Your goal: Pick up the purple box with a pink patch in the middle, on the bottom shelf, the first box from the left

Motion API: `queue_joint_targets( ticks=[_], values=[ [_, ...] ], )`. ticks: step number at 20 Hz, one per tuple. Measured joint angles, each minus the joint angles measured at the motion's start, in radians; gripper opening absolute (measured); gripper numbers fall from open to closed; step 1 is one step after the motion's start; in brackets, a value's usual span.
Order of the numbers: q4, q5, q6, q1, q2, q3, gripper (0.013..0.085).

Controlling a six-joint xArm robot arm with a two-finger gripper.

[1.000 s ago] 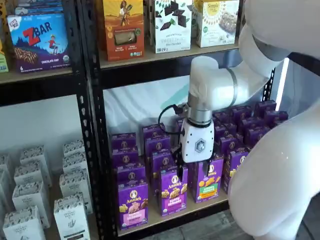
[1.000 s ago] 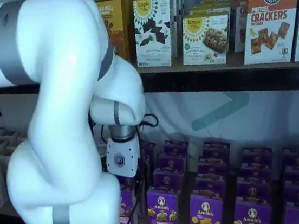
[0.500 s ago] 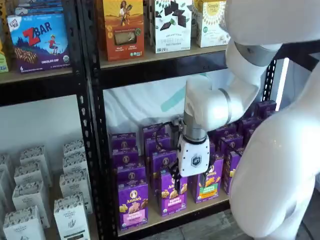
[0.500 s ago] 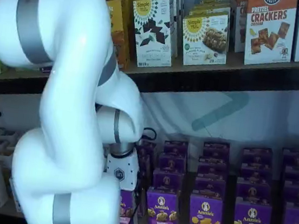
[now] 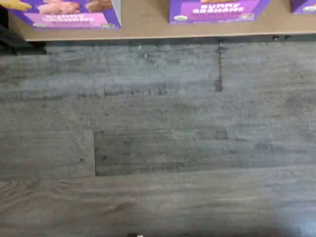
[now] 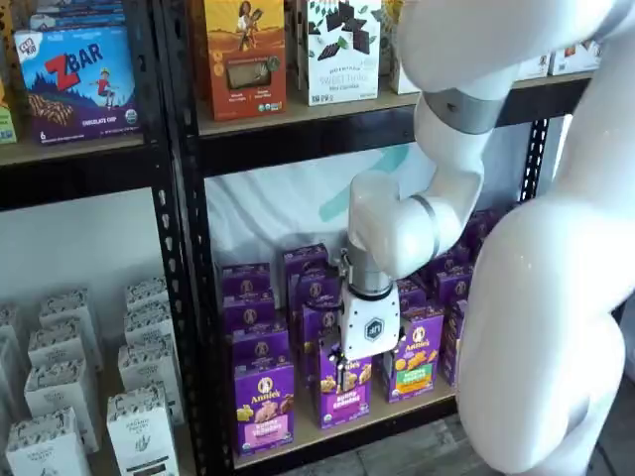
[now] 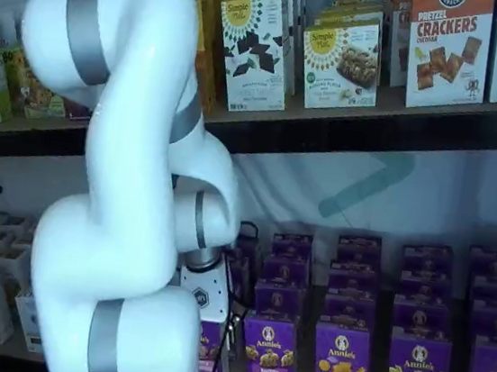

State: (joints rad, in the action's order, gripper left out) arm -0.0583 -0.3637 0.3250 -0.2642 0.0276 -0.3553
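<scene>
The purple box [image 6: 263,403] stands upright at the front left of the bottom shelf [image 6: 342,430], with its pink patch [image 6: 264,428] low on the front. In the wrist view only its lower edge [image 5: 69,14] shows, on the shelf board [image 5: 148,27]. My gripper [image 6: 345,365] hangs in front of the neighbouring purple carton [image 6: 343,389], to the right of the purple box and not touching it. It holds nothing and I take it as open, though its black fingers show only in part. In a shelf view the arm hides most of the purple box [image 7: 212,352], beside the gripper [image 7: 229,327].
Rows of purple cartons [image 7: 342,361] fill the bottom shelf to the right. Orange and white cartons [image 6: 245,55] sit on the higher board. White cartons [image 6: 144,421] fill the rack bay to the left. A black upright [image 6: 189,297] stands just left of the purple box. Grey plank floor [image 5: 158,138] lies below.
The gripper has come down and moved left, from above the front row to level with the front cartons. The arm's upper links swung up with it. No box has moved.
</scene>
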Motion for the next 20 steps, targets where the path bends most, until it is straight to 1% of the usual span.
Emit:
queue_joint_targets(
  ticks=[2,3,8,11,17,20],
  values=[
    [0.005,0.029,-0.004,-0.001,-0.051,-0.028,0.0850],
    [-0.001,0.038,0.002,-0.001,-0.075,-0.043,0.0850],
    [-0.059,0.061,0.050,0.007,-0.181,-0.124,0.0850],
    [-0.078,0.062,0.062,0.012,-0.229,-0.168,0.0850],
    [-0.087,0.071,0.062,0.022,-0.315,-0.253,0.0850],
    [-0.103,0.064,0.072,0.027,-0.358,-0.300,0.0850]
  ],
)
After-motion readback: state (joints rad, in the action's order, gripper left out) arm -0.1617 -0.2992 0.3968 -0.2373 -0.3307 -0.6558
